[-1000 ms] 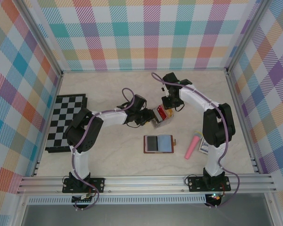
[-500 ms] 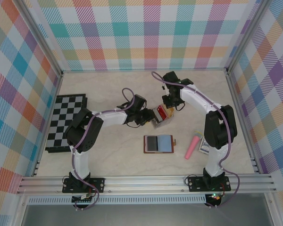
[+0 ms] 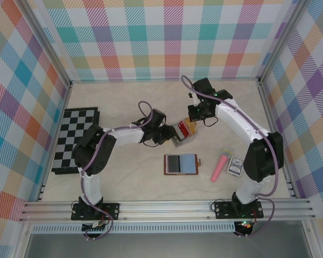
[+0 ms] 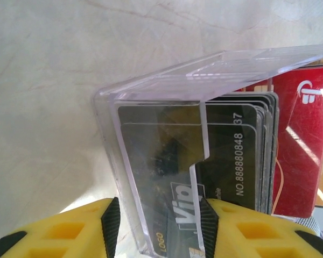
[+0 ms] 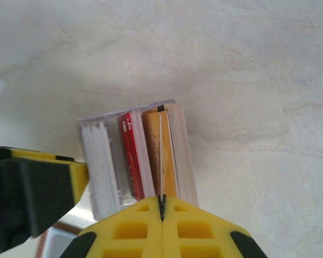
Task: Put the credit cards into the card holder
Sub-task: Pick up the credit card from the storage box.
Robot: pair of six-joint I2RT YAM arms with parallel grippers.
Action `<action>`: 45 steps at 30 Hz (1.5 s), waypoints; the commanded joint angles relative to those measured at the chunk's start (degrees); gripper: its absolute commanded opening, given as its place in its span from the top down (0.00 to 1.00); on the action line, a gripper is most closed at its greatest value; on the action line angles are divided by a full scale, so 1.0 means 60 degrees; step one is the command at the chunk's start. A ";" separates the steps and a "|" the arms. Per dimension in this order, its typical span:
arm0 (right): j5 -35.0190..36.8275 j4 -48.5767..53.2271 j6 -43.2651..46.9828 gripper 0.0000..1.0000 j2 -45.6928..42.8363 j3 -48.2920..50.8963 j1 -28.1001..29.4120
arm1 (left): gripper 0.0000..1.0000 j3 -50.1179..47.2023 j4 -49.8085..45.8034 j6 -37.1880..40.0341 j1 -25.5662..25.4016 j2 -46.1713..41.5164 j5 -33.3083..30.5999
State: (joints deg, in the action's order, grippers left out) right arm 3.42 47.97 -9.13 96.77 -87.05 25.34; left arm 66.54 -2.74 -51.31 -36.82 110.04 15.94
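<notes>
Card holder (image 3: 181, 164) comes first: it lies open and flat on the table, nearer the arm bases than either gripper. Its long side runs left to right, with the dark panel on the left and the pale blue one on the right. A pink marker (image 3: 221, 167) lies well apart on its right. Just beyond the holder, your left gripper (image 4: 159, 228) has the clear plastic rack (image 4: 167, 102) clamped between its pads and tilted, with dark cards (image 4: 226, 156) packed inside. Farther back, your right gripper (image 5: 162, 207) has its jaws pressed together on the top edge of an orange card (image 5: 160, 156). That card stands in the rack's end compartment, beside the red cards (image 5: 132, 156) and the white cards (image 5: 99, 161). I judge this a pinch, though the pads hide the contact itself. The coming move turns on one relation: from the right gripper, the holder lies toward the near edge and a little to the left, past the rack. Draw the card out along its compartment before you bring it nearer. The slot direction in the blue panel is too small to tell. The left gripper is closer to the holder, but it is taken up with the rack.
</notes>
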 commanded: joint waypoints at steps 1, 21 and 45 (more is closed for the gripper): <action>-0.0912 -0.0391 -0.0923 0.96 -0.1129 0.0782 -0.0034 | 0.51 -0.0363 -0.0400 0.0203 0.0088 -0.0987 -0.0153; -0.5039 -0.5880 -0.6486 0.96 -0.5169 0.6825 -0.0195 | 0.32 -0.4254 0.4888 -0.2403 -0.0212 -0.4310 0.2405; -0.5535 -0.6264 -0.7190 0.88 -0.5010 0.7622 -0.0188 | 0.93 -0.4349 0.5723 -0.2299 -0.0580 -0.4211 0.2714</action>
State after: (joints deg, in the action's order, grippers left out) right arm -29.65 9.17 -52.95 66.81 -42.46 24.21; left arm 41.04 32.40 -67.00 -39.99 87.37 31.88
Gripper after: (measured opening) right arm 0.115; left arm 0.093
